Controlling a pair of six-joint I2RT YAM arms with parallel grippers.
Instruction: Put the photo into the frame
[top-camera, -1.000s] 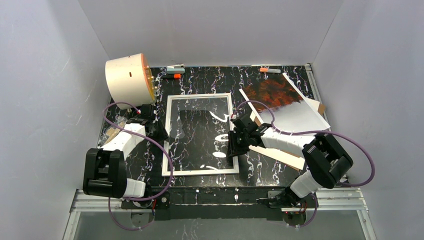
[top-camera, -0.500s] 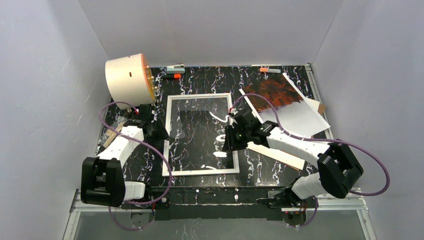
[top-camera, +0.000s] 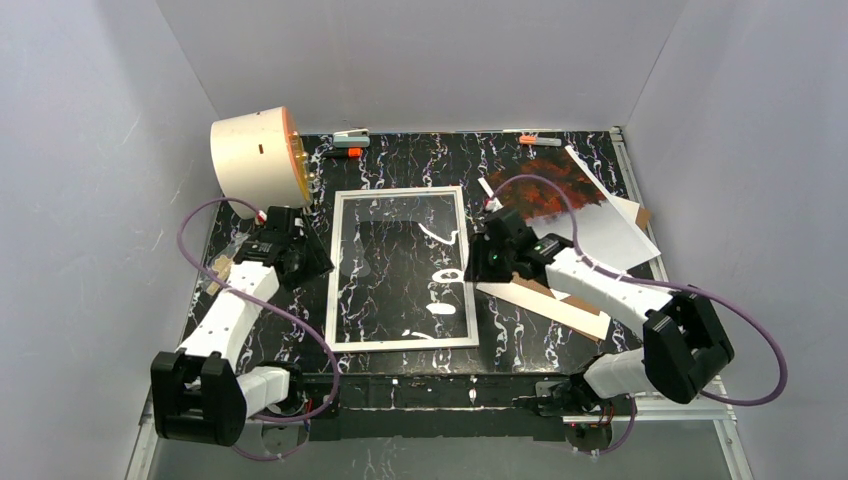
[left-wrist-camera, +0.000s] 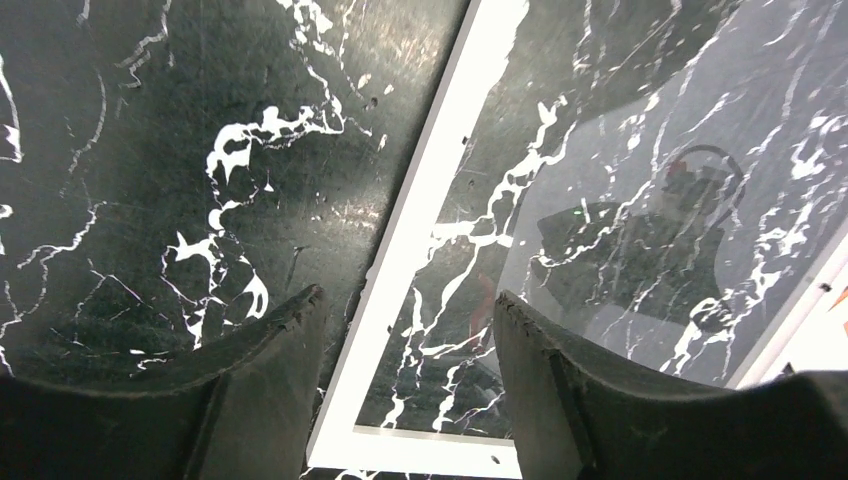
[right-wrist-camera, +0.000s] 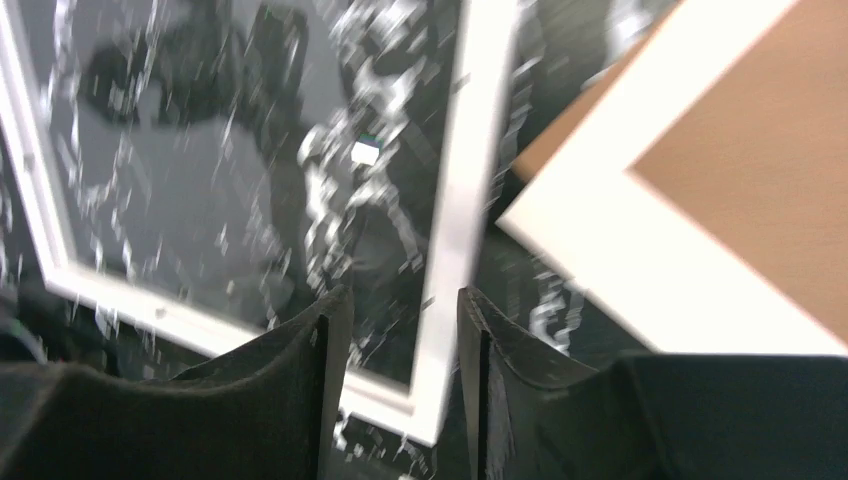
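The frame (top-camera: 400, 193), a thin white rectangle with clear glass over the black marbled table, lies flat in the middle. The photo (top-camera: 556, 186), dark red-orange at the back and grey-white toward the front, rests at the back right, partly under my right arm. My left gripper (top-camera: 318, 262) is open and straddles the frame's left rail (left-wrist-camera: 432, 200), its fingertips (left-wrist-camera: 300, 312) near a frame corner. At the frame's right side my right gripper (top-camera: 474, 268) is open too. The right rail (right-wrist-camera: 470, 180) runs between its fingers (right-wrist-camera: 335, 310). Neither gripper holds anything.
A brown backing board (top-camera: 562, 308) and a white mat (right-wrist-camera: 620, 240) lie just right of the frame, under the right arm. A cream drum (top-camera: 255, 160) lies on its side at the back left. Clips (top-camera: 350, 134) sit along the back edge.
Both grippers have opened wider. Each arm has lifted its gripper, the right one also moving toward the back beside the photo. The frame has not moved.
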